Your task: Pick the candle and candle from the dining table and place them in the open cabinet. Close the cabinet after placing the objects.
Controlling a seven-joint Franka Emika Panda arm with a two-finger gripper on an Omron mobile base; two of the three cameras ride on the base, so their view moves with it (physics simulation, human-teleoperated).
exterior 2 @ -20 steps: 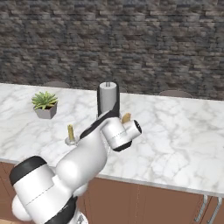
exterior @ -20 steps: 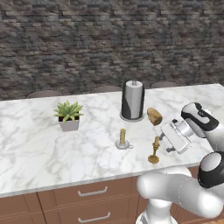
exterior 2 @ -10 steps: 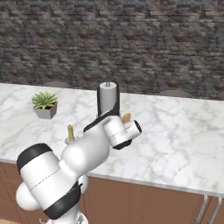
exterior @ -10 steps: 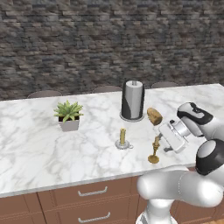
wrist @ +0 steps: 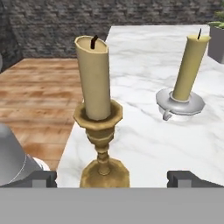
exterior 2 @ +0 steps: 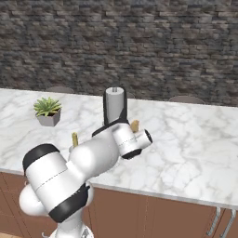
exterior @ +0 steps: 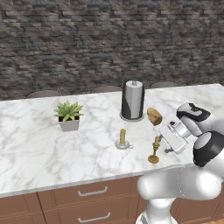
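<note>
Left base view, left to right: potted plant (exterior: 68, 115) on the dining table (exterior: 30, 148), then the candle in the silver dish holder (exterior: 123, 139) standing upright mid-counter. Behind it to the right, the steel paper-towel stand (exterior: 132, 100), with the brown bread-like lump (exterior: 154, 116) just beside it. The candle on the brass candlestick (exterior: 155, 149) stands upright near the table's front edge, well apart from the dish candle. The gripper (exterior: 165, 141) sits just right of the candlestick, level with it, jaws spread wide, nothing held (fingers (exterior: 162, 130) not touching the candle as far as I can tell).

Hand view: brass candlestick candle (wrist: 96, 113) close and centred-left between the two fingertips (wrist: 41, 178), dish candle (wrist: 183, 82) further back right.

Right base view: the arm covers most of the candles; dish candle top (exterior 2: 74, 139) peeks out left of it.
</note>
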